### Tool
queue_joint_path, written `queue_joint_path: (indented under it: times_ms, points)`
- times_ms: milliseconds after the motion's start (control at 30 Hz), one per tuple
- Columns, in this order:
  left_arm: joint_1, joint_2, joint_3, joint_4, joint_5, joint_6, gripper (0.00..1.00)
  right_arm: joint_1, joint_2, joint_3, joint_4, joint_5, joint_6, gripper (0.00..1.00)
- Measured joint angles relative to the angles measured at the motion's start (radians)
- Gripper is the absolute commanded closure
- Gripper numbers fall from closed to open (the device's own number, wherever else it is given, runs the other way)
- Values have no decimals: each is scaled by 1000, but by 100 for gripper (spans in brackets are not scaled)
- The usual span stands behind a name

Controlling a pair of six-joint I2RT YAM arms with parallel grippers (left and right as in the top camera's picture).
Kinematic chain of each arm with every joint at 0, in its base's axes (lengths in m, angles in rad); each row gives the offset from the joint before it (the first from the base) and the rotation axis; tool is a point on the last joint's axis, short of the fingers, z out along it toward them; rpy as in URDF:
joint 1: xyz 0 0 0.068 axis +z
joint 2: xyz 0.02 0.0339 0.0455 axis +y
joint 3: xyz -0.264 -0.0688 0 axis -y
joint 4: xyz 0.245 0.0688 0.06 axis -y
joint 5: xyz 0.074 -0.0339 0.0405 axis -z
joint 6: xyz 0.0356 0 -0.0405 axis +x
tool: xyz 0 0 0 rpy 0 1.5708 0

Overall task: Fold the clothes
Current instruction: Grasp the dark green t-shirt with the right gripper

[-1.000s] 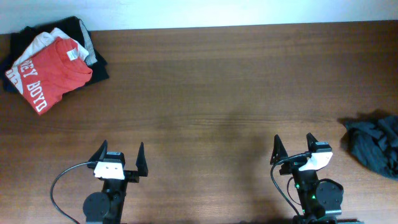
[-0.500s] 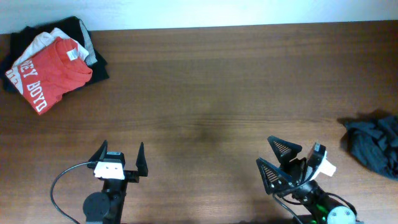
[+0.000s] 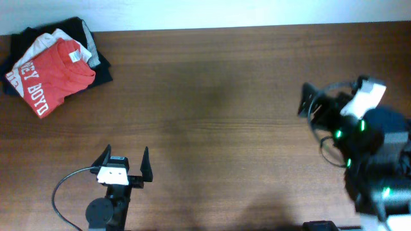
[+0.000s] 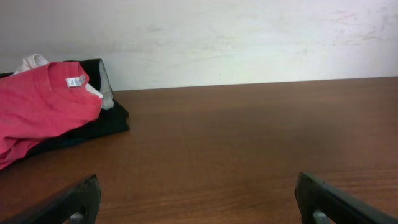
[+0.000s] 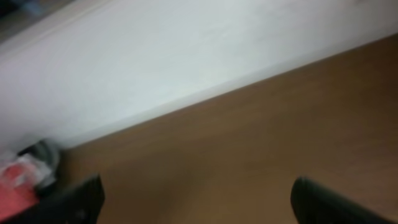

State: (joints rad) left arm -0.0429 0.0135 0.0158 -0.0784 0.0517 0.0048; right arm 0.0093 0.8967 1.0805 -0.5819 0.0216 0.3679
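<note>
At the table's right edge, your right gripper [image 5: 196,186] hangs blurred, jaws spread wide and empty; the dark T-shirt is probably hidden beneath that arm, though no view confirms it. Your left gripper [image 3: 126,155] sits near the front edge, also spread and empty. Lower the right one slowly and pinch one loose fold

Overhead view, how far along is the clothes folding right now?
Done: only the stack under the red T-shirt, far left, looks folded. In hand: nothing; the left gripper rests open near the front, the right gripper is open and empty over the table's right side. Left: all the folding; no dark T-shirt shows, and the right arm hides that side.
</note>
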Motion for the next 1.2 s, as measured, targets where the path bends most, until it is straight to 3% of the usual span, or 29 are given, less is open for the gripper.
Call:
queue_joint_path:
  times_ms: [100,200,333,467,633,867,1200]
  points:
    - [0,0,0,0,0,0,1,-14,261,301,-285,300,-60,1]
    - [0,-2,0,0,0,0,1,-98,466,478,-457,471,-84,1]
    - [0,-1,0,0,0,0,1,-301,681,515,-496,550,-92,1]
    - [0,-1,0,0,0,0,1,-454,739,515,-496,523,-93,1]
    - [0,-1,0,0,0,0,1,-680,823,522,-517,329,-102,1]
    - [0,-1,0,0,0,0,1,-756,1023,522,-536,291,-103,1]
    - [0,-1,0,0,0,0,1,-856,1038,522,-512,298,-103,1]
